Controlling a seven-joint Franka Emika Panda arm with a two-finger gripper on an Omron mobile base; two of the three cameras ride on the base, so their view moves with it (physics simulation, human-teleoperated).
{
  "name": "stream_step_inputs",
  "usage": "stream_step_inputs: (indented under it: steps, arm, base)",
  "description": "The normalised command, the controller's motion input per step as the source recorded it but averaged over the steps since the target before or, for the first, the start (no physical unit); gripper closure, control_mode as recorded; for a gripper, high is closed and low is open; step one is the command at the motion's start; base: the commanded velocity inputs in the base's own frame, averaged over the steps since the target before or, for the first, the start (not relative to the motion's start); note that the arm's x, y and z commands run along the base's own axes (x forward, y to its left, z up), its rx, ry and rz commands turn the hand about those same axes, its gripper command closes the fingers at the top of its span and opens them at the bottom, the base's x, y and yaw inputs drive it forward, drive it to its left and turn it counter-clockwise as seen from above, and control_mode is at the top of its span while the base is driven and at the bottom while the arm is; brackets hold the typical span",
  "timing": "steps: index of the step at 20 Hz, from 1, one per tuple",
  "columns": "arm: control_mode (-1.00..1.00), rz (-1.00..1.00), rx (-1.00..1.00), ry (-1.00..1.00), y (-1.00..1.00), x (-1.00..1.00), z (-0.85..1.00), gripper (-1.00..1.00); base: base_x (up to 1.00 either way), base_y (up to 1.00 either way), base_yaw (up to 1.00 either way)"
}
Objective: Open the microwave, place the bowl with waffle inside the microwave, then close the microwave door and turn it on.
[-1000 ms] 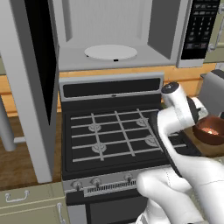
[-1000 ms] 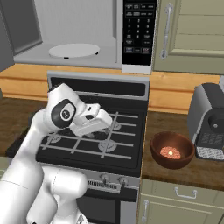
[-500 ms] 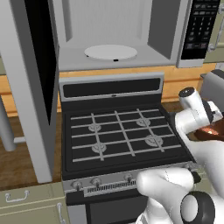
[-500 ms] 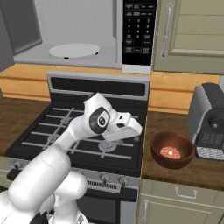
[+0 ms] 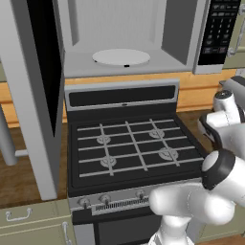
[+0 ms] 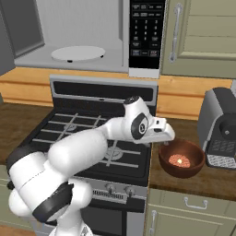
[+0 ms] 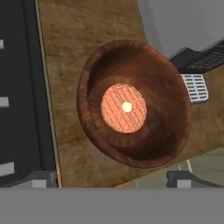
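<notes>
The bowl (image 6: 181, 159) sits on the wooden counter (image 6: 203, 182) just right of the black stove (image 6: 87, 138), the round waffle (image 6: 179, 161) lying in its middle. In the hand view, the bowl (image 7: 134, 103) lies straight below, with the 2 finger tips (image 7: 41, 178) spread wide apart and holding nothing. The gripper (image 6: 162, 138) hovers over the bowl's left rim. Above the stove, the microwave (image 6: 92, 37) stands open, its door (image 5: 36, 91) swung left, turntable (image 6: 77, 53) bare.
</notes>
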Motion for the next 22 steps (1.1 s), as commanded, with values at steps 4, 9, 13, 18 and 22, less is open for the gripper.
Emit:
stream_step_inputs:
  steps: [4, 9, 13, 18, 22]
  arm:
    - [-1.00, 0.25, 0.09, 0.14, 0.12, 0.41, -0.41, -1.00]
    - [-1.00, 0.15, 0.04, 0.13, 0.42, 0.02, -0.37, -1.00]
    - [-1.00, 0.04, 0.00, 0.06, -0.22, 0.14, -0.21, -1.00]
    - [-1.00, 0.00, 0.00, 0.05, -0.24, 0.34, -0.42, -1.00]
    - [-1.00, 0.00, 0.00, 0.00, -0.06, 0.17, -0.53, -1.00]
  base:
    - [0.00, 0.00, 0.00]
    - [0.00, 0.00, 0.00]
    - [0.00, 0.00, 0.00]
    - [0.00, 0.00, 0.00]
    - [0.00, 0.00, 0.00]
